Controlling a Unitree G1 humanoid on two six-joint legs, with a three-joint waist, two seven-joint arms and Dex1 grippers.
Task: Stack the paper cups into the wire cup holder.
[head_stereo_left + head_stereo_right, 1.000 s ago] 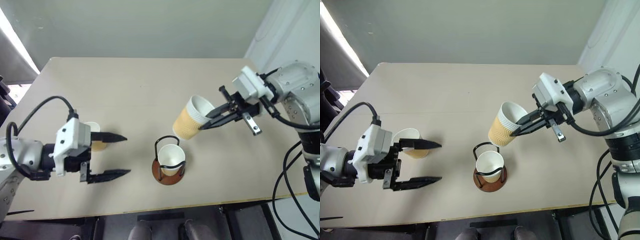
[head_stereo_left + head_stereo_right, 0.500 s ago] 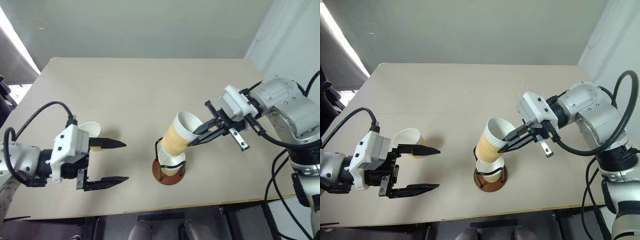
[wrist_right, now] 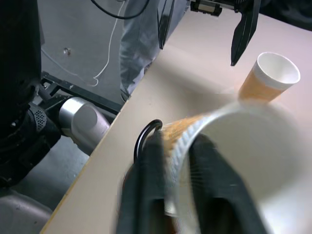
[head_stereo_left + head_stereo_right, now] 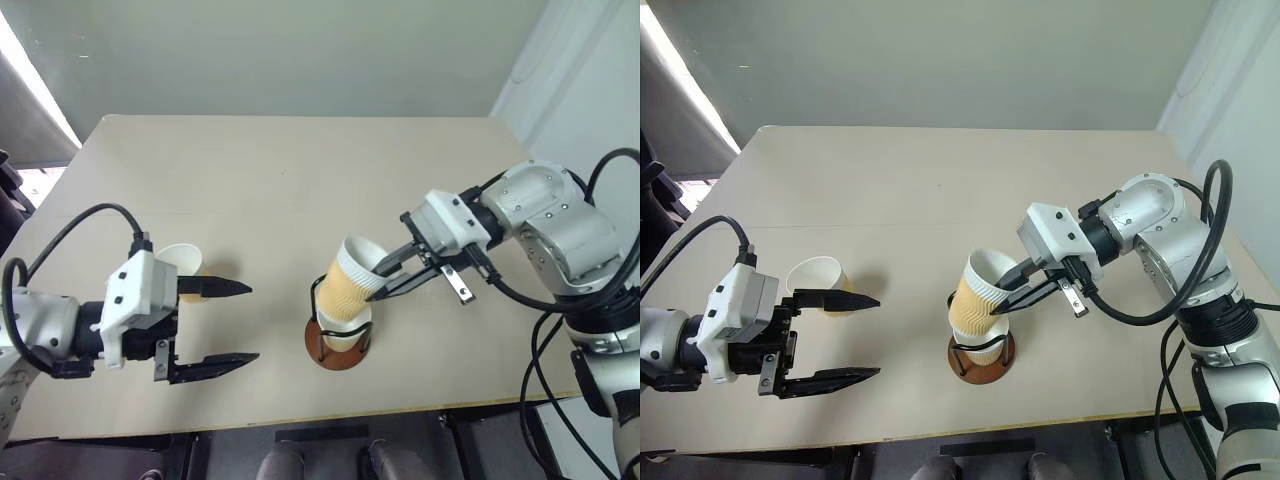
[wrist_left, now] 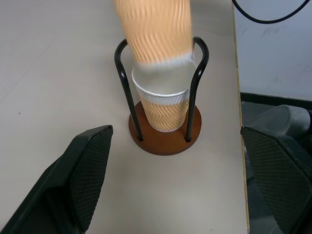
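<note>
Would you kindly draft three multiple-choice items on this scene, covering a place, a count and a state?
1. Where is the loose cup?
A. beside the left claw
B. in the wire holder
C. off the table

2. How many paper cups show?
A. two
B. three
C. five

3. How does the upper cup sit?
A. tilted, partly in the cup in the holder
B. lying on the table
C. upside down

Answers: 1 A, it stands on the table by that claw. 2 B, two at the wire holder, one apart. 3 A, it leans in the lower cup, the right claw at its rim.
</note>
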